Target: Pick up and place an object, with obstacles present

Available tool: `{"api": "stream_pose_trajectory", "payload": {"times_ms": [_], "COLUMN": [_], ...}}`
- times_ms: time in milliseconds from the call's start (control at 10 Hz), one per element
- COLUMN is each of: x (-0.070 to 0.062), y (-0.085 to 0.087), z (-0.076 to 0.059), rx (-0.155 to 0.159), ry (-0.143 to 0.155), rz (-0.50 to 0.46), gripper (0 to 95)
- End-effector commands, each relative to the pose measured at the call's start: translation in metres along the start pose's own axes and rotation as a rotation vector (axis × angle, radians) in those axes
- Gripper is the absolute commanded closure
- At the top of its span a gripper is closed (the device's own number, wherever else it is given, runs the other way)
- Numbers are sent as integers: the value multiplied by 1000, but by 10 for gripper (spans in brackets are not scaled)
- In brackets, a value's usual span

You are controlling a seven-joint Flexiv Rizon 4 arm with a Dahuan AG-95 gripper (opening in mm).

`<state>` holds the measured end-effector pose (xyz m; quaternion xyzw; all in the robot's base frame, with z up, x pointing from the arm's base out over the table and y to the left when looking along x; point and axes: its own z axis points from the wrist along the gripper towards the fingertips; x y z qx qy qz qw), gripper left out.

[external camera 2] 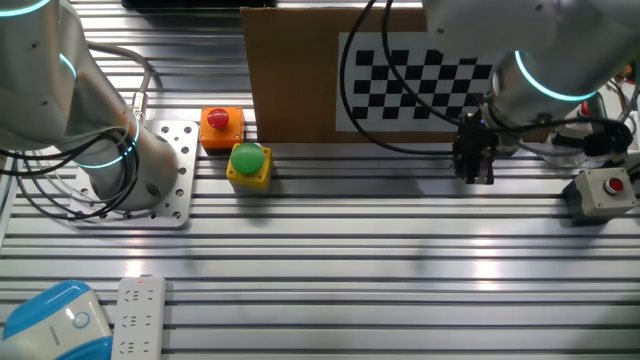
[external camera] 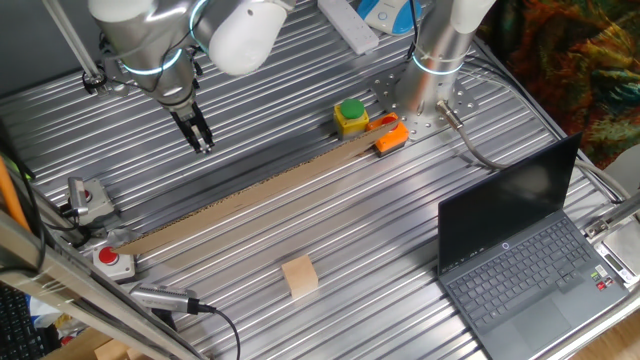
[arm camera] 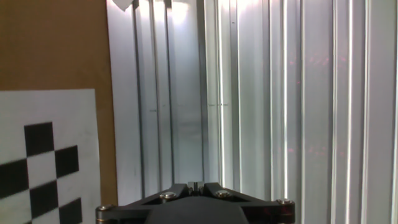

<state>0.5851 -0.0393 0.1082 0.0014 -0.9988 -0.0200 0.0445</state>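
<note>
The object, a small light-tan block (external camera: 299, 276), lies on the ribbed metal table (external camera: 330, 220) near its front edge. It does not show in the other fixed view or the hand view. My gripper (external camera: 203, 141) hangs above the table at the back left, on the far side of the long brown cardboard strip (external camera: 250, 196) from the block. Its fingers are shut with nothing between them. The other fixed view has the gripper (external camera 2: 475, 172) just in front of the upright cardboard with a checkerboard (external camera 2: 300, 70). In the hand view the shut fingertips (arm camera: 196, 185) point at bare table.
A yellow box with a green button (external camera: 351, 116) and an orange piece (external camera: 390, 136) stand by the arm's base (external camera: 430, 95). An open laptop (external camera: 525, 250) fills the right front. A grey box with a red button (external camera 2: 605, 190) and a red button (external camera: 110, 260) sit at the left.
</note>
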Motion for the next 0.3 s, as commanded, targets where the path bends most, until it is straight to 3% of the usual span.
{"api": "stream_pose_trajectory", "payload": {"times_ms": [100, 300], "x": [1, 3], "y": [-1, -2], "z": [-1, -3], "rx": [-3, -8], "ry": [14, 28], "rz": [-7, -10], "gripper": [950, 950]}}
